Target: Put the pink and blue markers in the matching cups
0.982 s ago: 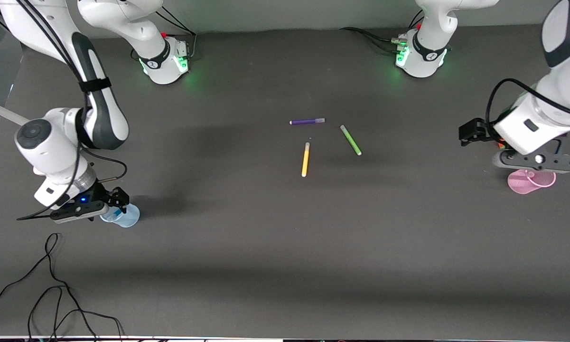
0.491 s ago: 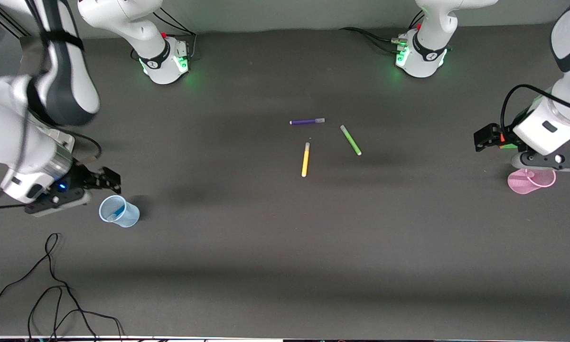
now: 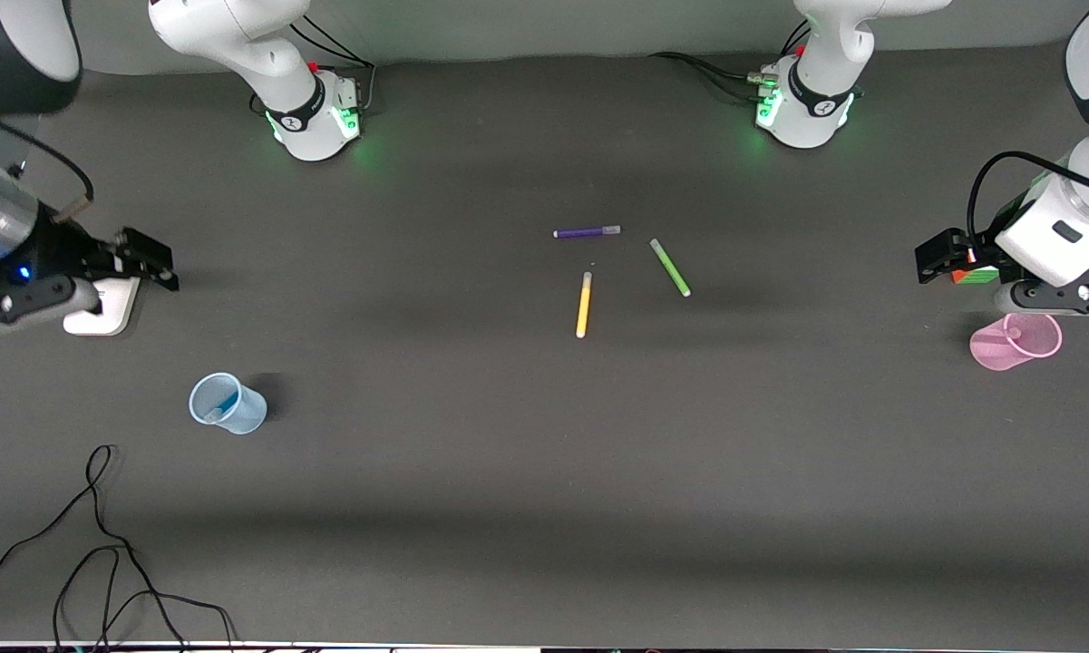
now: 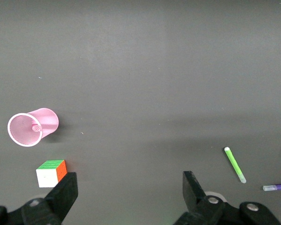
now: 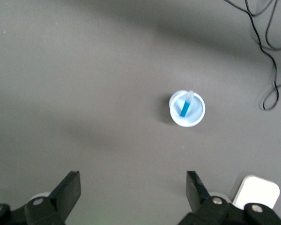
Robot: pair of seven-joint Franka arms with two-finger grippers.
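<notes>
Hovering released, both my hands — right hand (image 3: pixel 150 263) above the tabletop (image 3: pixel 544 472), left hand (image 3: pixel 938 263) over the puzzle cube (image 4: pixel 52 172) — hold nothing.

Even, dim overhead light; soft broad shadows on the table (image 3: pixel 544 508); focus sharp.

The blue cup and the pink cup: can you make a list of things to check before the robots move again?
1. Blue marker inside the pale blue plastic cup: ok.
2. Pink marker inside the light pink plastic cup: ok.
3. Both cups upright: ok.
4. Left gripper open and empty, over the colourful puzzle cube: ok.
5. Right gripper open and empty: ok.
</notes>
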